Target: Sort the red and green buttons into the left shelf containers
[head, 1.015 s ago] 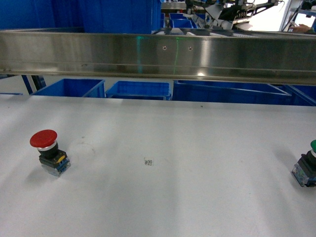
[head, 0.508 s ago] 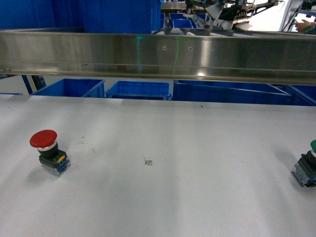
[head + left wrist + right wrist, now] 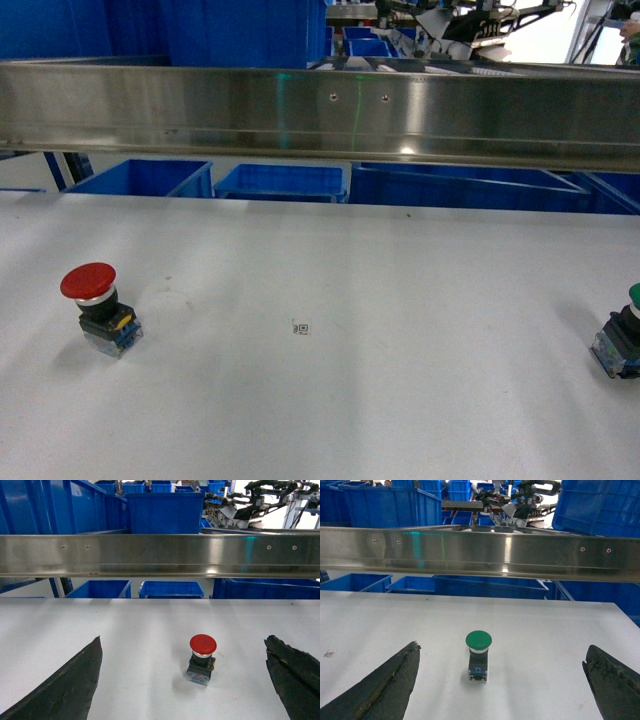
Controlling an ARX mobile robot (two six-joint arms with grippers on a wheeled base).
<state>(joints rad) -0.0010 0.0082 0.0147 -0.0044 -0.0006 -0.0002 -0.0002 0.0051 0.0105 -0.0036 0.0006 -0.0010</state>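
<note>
Red button (image 3: 88, 281): red cap, black collar, blue-clear base. Green button (image 3: 478, 639): green cap. Table (image 3: 400, 300): plain white. Rail (image 3: 320, 105): bare silver metal. Bins (image 3: 280, 182): blue.

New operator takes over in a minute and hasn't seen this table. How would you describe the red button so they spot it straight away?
Start at the white table under the long steel rail. On its left side, well left of the small square code sticker, stands the red button. It has a wide red mushroom cap on a black collar and a blue-clear base; the only other button, at the far right edge, is green-capped.
</note>
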